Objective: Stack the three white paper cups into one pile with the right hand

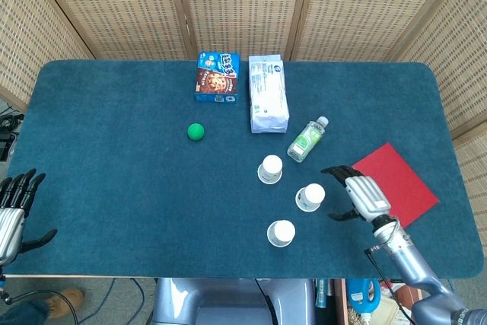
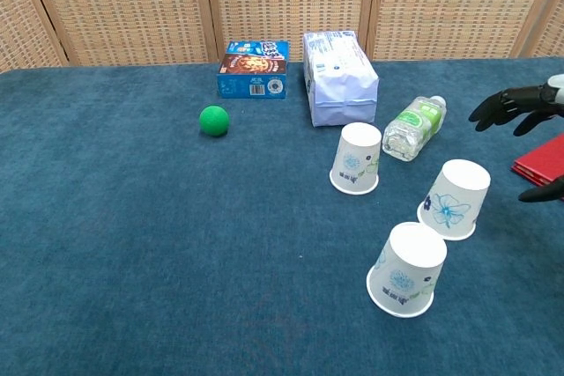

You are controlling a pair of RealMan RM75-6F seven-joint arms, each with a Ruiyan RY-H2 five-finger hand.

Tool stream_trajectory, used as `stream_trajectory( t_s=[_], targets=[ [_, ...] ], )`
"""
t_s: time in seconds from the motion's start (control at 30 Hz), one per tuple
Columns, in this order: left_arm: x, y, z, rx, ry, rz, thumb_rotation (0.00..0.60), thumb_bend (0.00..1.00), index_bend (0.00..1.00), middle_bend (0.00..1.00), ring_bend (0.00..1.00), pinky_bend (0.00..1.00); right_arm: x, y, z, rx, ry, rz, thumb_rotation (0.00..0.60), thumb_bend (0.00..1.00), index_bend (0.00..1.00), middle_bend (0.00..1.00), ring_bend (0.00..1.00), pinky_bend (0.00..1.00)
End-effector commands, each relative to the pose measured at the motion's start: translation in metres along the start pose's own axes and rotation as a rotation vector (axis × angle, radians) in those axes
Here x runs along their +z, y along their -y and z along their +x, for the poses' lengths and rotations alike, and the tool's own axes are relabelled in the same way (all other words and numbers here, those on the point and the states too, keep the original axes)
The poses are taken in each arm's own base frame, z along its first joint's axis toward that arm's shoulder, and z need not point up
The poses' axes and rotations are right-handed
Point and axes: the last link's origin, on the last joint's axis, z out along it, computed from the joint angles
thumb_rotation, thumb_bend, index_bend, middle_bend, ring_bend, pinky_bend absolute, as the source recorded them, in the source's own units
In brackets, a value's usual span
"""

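Note:
Three white paper cups stand upside down on the blue cloth, each apart from the others: a far cup (image 1: 269,169) (image 2: 357,158), a middle cup (image 1: 310,197) (image 2: 453,199) and a near cup (image 1: 281,233) (image 2: 406,269). My right hand (image 1: 359,194) (image 2: 525,128) hovers just right of the middle cup, fingers spread toward it, holding nothing. My left hand (image 1: 13,207) hovers open at the table's near left edge, far from the cups.
A plastic bottle (image 1: 307,139) lies just behind the cups. A red book (image 1: 396,182) lies under and right of my right hand. Further back are a white packet (image 1: 268,103), a blue snack box (image 1: 218,77) and a green ball (image 1: 196,132).

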Motion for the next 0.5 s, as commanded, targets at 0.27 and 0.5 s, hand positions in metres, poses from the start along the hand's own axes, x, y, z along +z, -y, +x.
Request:
stream_trajectory(
  t_s=[0.27,0.5],
  targets=[
    [0.002,0.003,0.002,-0.013,0.0,0.006,0.6,0.18,0.0,0.0,0.0,0.0,0.019,0.008,-0.021,-0.019,0.031,-0.014,0.6,0.21,0.28,0.35,0.24,0.3],
    [0.003,0.004,0.003,-0.021,0.0,0.009,0.6,0.18,0.0,0.0,0.0,0.0,0.029,0.009,-0.029,-0.026,0.027,-0.034,0.6,0.25,0.33,0.39,0.29,0.3]
  ],
)
